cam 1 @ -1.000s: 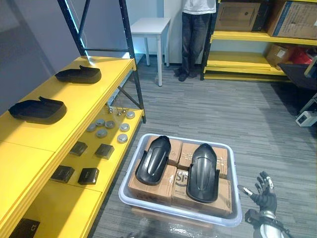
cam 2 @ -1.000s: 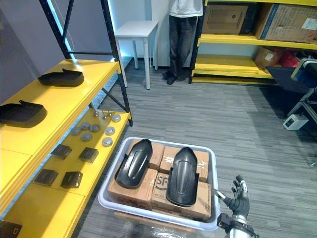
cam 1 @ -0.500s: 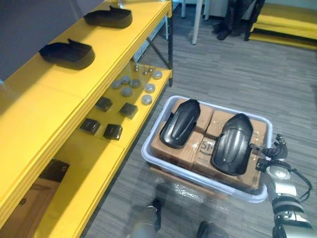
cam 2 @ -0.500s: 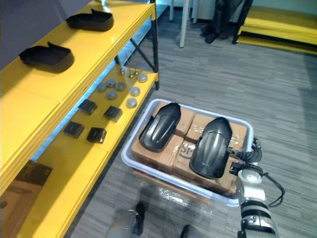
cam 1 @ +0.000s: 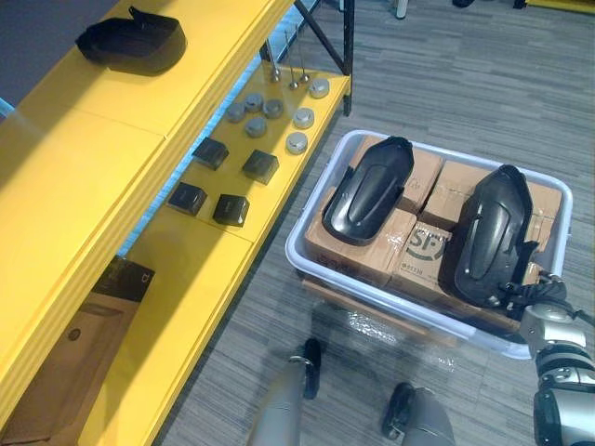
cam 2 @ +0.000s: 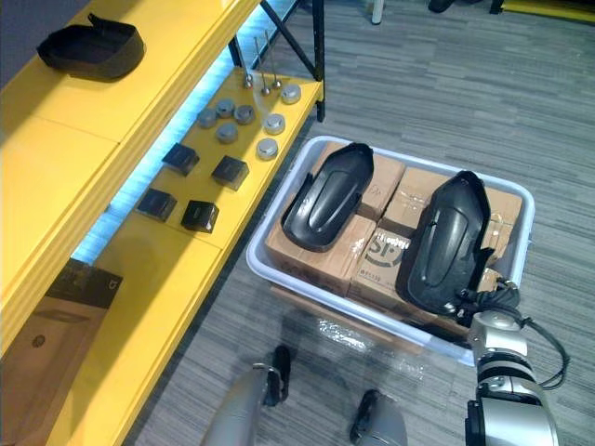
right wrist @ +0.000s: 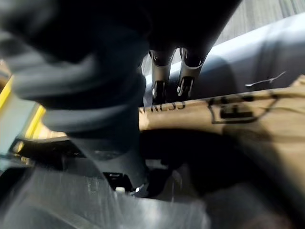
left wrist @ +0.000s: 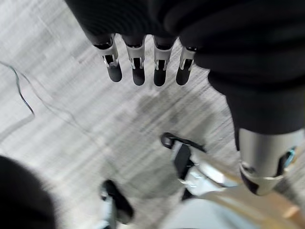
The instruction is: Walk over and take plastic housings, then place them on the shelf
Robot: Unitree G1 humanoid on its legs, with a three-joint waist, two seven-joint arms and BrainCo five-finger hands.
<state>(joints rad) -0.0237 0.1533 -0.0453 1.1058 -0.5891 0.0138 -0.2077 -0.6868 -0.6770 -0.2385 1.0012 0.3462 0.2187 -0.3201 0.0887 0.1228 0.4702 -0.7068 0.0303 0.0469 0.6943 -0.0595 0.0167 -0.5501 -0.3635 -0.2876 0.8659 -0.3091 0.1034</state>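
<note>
Two black plastic housings lie on cardboard boxes in a pale tub [cam 1: 311, 269]: the left housing [cam 1: 369, 189] and the right housing [cam 1: 488, 232]. My right hand [cam 1: 526, 295] is at the near end of the right housing and touches it. In the right wrist view its fingers [right wrist: 159, 76] reach out straight along a cardboard box, with the dark housing close beside them. My left hand [left wrist: 138, 62] hangs over the grey floor with straight fingers and holds nothing. A third housing [cam 1: 132, 42] rests on the yellow shelf [cam 1: 84, 177] to the left.
The lower shelf level [cam 1: 200, 251] carries small black boxes [cam 1: 231, 209] and several metal discs [cam 1: 297, 142]. A brown carton [cam 1: 84, 358] sits on the lowest level. Dark shelf posts [cam 1: 325, 32] stand at the far corner. Grey floor surrounds the tub.
The camera has come closer and tilted down. My right hand has moved from beside the tub's right side to the near end of the right housing.
</note>
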